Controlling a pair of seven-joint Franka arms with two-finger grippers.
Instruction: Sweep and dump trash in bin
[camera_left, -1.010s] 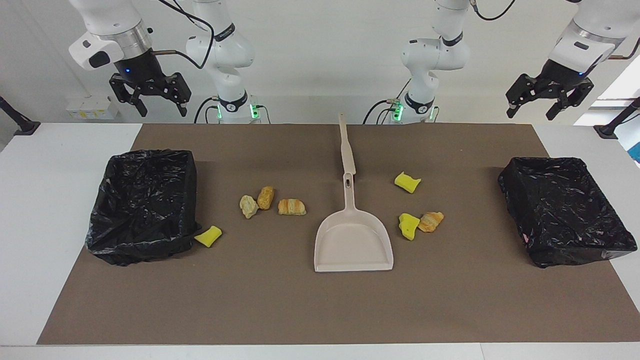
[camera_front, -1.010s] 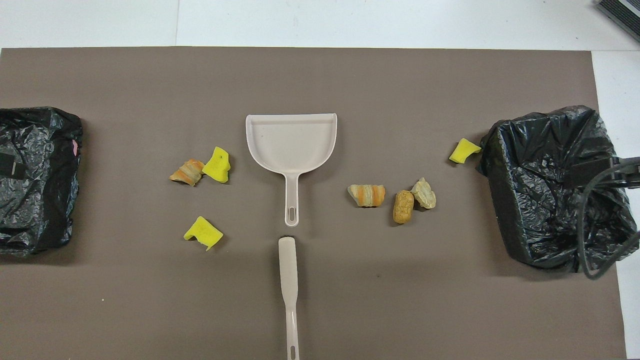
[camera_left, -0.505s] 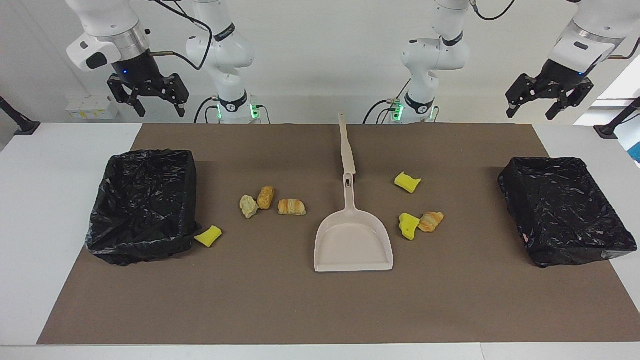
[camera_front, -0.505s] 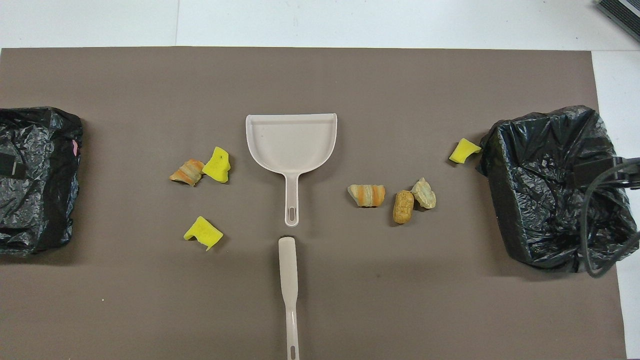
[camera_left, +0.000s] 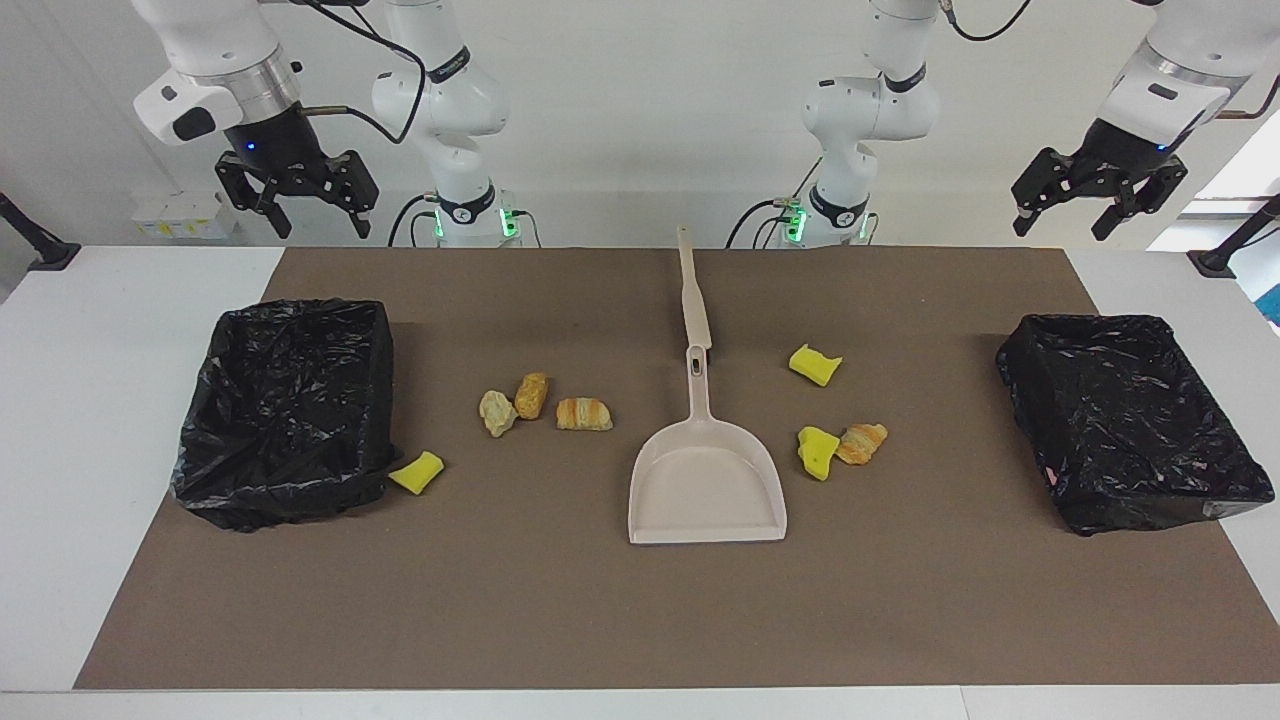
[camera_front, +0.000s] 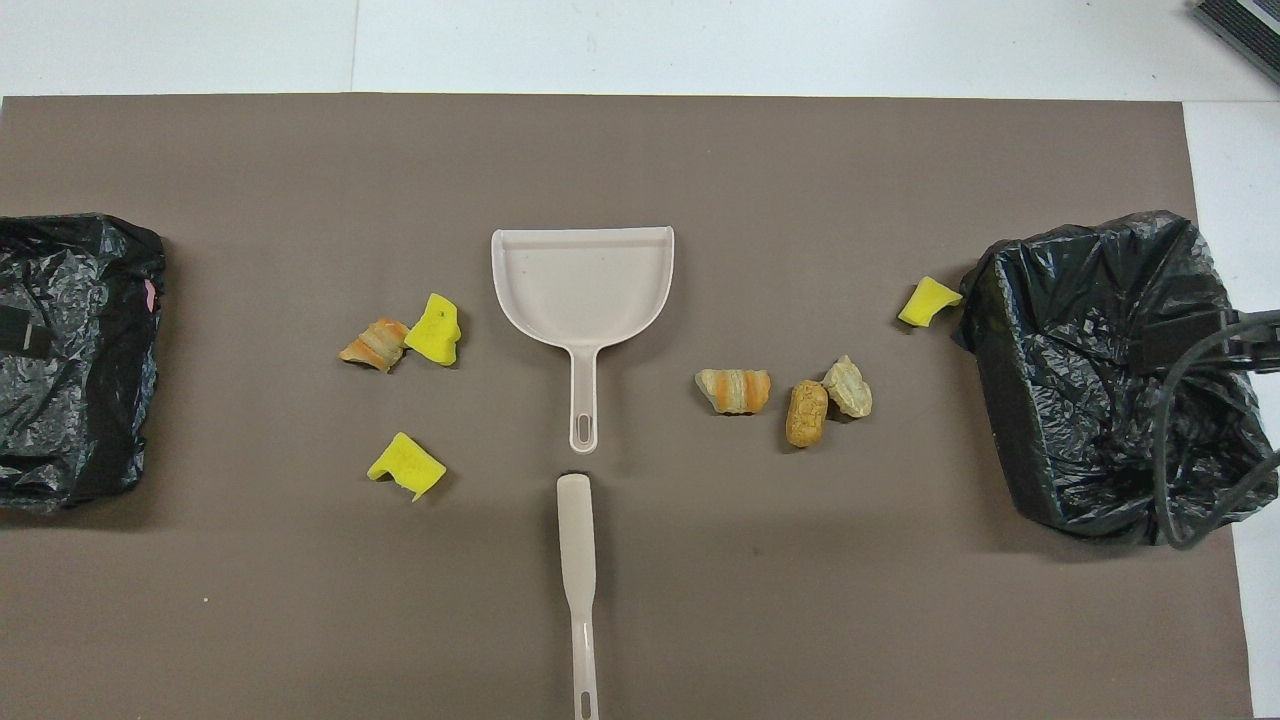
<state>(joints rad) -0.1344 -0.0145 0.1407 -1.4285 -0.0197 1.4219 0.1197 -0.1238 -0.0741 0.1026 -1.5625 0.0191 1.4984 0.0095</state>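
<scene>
**Both grippers hanging open, trash untouched on the mat**

You are seeing the right gripper (camera_left: 297, 196) hanging in the air with its jaws spread and nothing in them; it has stayed practically still since a second ago. Below it the bin (camera_left: 288, 410) is sitting at the right arm's end of the mat (camera_left: 640, 620). A yellow wedge (camera_left: 416, 472) is lying just beside that bin. The lump (camera_left: 496, 412) and two pastry pieces (camera_left: 532, 395) (camera_left: 583, 414) are lying between the bin and the dustpan (camera_left: 706, 490), none of them moved. The brush (camera_left: 693, 295) is lying nearer to the robots, its tip just beside the dustpan handle. Two more wedges (camera_left: 815, 364) (camera_left: 818, 451) and a pastry (camera_left: 862, 442) are lying toward the left arm's end. The second bin (camera_left: 1130, 420) is sitting there. The left gripper (camera_left: 1085, 198) is hanging released, unchanged, waiting.
</scene>
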